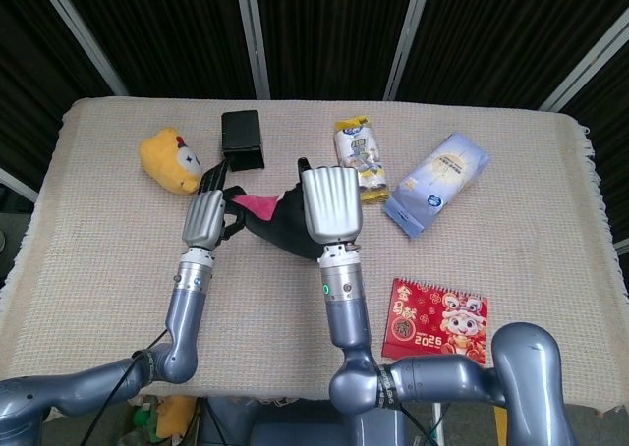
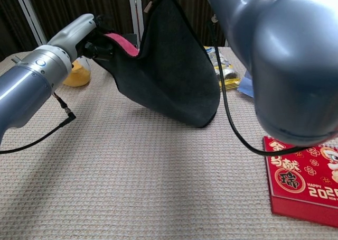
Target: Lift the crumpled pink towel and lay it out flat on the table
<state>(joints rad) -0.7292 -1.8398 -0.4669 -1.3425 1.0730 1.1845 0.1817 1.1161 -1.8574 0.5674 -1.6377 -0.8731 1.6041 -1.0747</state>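
The towel (image 2: 169, 65), dark outside with pink lining, hangs stretched 9-to-3 above the tabletop (image 1: 118, 269), gripped between left hand (image 1: 206, 218) and right hand (image 1: 329, 205), sagging toward 6.

We see the towel (image 2: 169, 76), dark outside with pink lining at its top edge, hanging above the table (image 2: 132, 187). Our left hand (image 2: 87, 36) grips its left corner. Our right arm fills the upper right. A red calendar (image 2: 301, 182) lies at lower right.
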